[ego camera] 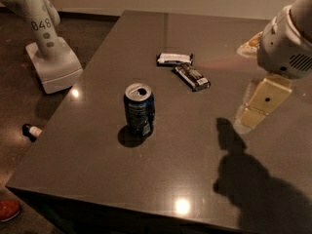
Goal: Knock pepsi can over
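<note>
The pepsi can [139,109] is dark blue with a silver top and an open pull-tab. It stands upright on the dark grey table [87,150], left of the table's middle. My gripper [247,120] hangs from the white arm [287,45] at the right edge of the view. It is above the table, well to the right of the can and apart from it, and it holds nothing. Its shadow falls on the table below it.
Two flat dark snack-bar wrappers [174,58] [191,77] lie behind the can toward the table's far side. A white robot base marked 048 [48,57] stands on the floor to the left. A small bottle [32,130] and a red object [7,209] lie on the floor.
</note>
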Controlling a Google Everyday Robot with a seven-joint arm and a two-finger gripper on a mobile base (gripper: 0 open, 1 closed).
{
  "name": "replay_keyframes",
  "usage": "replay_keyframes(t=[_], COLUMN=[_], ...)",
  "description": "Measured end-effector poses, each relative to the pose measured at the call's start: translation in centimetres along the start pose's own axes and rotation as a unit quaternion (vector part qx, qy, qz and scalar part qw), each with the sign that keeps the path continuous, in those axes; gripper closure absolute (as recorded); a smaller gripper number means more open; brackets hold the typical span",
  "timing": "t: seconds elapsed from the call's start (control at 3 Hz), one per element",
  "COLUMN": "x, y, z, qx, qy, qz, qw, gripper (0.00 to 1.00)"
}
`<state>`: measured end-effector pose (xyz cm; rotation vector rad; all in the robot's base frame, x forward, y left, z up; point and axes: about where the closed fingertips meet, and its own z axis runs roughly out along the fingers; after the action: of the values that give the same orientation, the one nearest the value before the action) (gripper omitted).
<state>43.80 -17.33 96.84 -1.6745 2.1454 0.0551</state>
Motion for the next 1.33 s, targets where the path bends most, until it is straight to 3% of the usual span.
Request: replay_keyframes(t=[0.67, 1.33], x=[-6.9, -11.9], y=[1.2, 2.8], z=[3.9, 7.9], qx=[-0.025, -0.064], qy=[-0.090, -0.143], qz=[0.011, 0.011], qw=[0.9956, 0.9876], gripper=[0.00, 0.00])
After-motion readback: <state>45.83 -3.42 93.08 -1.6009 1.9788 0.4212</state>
